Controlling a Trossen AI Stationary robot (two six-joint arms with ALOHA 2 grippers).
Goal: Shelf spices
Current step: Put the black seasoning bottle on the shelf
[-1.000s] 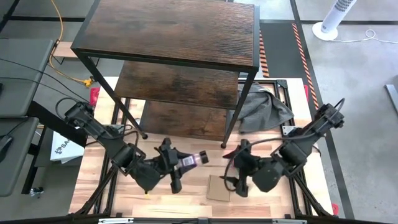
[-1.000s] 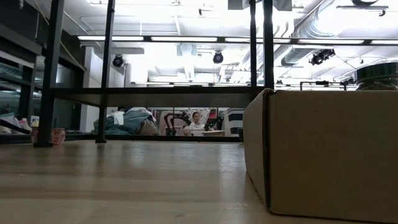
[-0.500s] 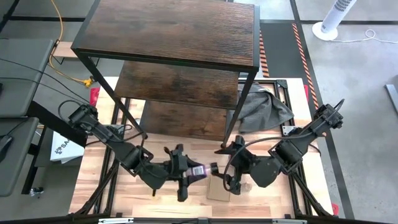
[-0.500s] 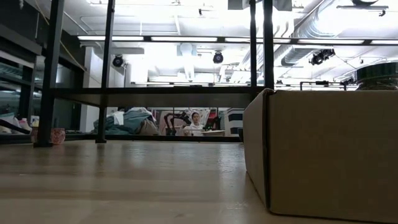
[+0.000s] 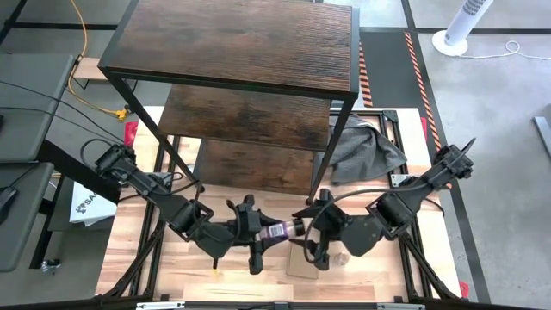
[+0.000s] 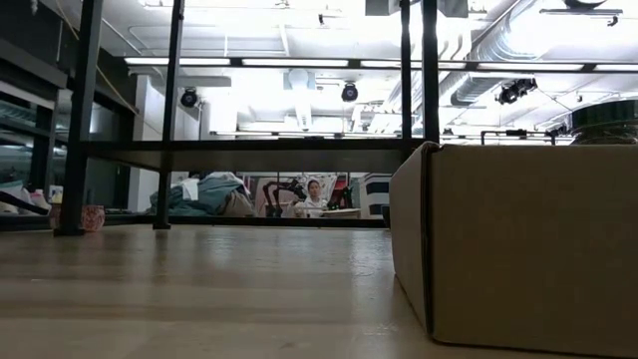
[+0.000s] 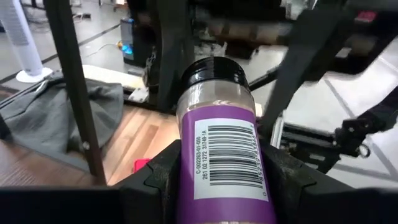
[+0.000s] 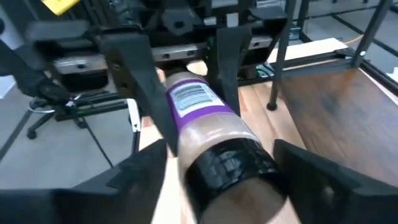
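Note:
My left gripper [image 5: 263, 232] is shut on a spice jar [image 5: 277, 231] with a purple label and a black lid, in the air over the table's near middle. The jar lies about level, its lid [image 8: 233, 171] toward my right gripper [image 5: 303, 231]. The right gripper is open, with one finger on each side of the lid end. The dark wood-grain shelf [image 5: 250, 52] with its thin black frame stands at the table's far side. The other spices do not show plainly. My left gripper pinches the jar's purple-labelled body [image 7: 225, 180] between its two fingers [image 7: 163, 180], which lie along the jar, level, from the table's left. The lid end [image 7: 214, 74] sticks out past the fingertips. The jar is lifted clear of the table. My right gripper: the fingers [image 8: 146, 168] stand close beside the lid; whether they touch it, I cannot tell.
A flat brown cardboard piece [image 5: 303, 260] lies on the table under the grippers. Crumpled grey cloth [image 5: 366, 151] sits by the shelf's right legs. In the low view a cardboard box [image 6: 528, 239] fills the right side. A small red thing [image 5: 131, 131] lies at the far left.
My left gripper has carried the jar toward the table's right, keeping it level and lifted. My right gripper has come toward the table's left, toward the jar, until its fingers stand on either side of the lid.

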